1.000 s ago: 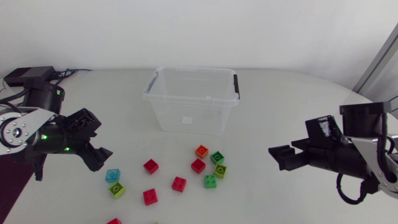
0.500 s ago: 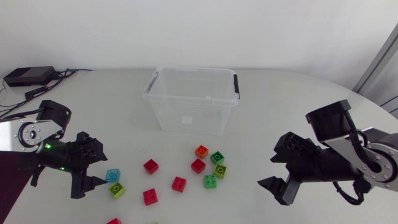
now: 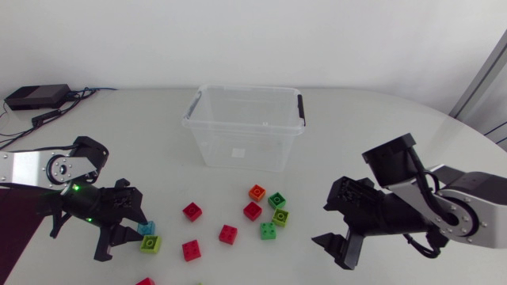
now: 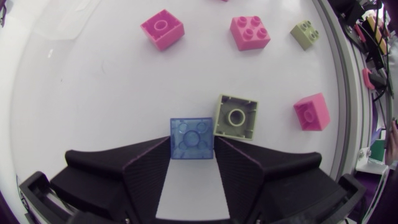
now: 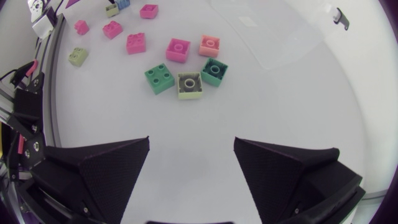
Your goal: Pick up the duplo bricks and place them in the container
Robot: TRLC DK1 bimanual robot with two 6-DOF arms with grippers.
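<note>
Down at the table's near-left corner, the left gripper has dropped from a raised, level pose a second ago and now points down at the translucent blue brick. The right gripper has made the same tilt, swinging in towards the cluster around the orange brick and dark green brick. A lime-green brick beside the blue one has turned slightly in that time, and the clear container behind them looks empty. So I judge the task barely begun, with the first pick being lined up.

From the left wrist, the blue brick sits squarely between the tips of the left gripper. The fingers are spread about as wide as the brick and flank its two sides very closely. I can't make out a firm clamp, so I take it as not yet gripped. A lime-green brick lies just beside the blue one, almost corner to corner, near the outer face of one finger, and closing might nudge it.

The right gripper is spread wide with nothing in it, hanging over bare table short of the cluster.
</note>
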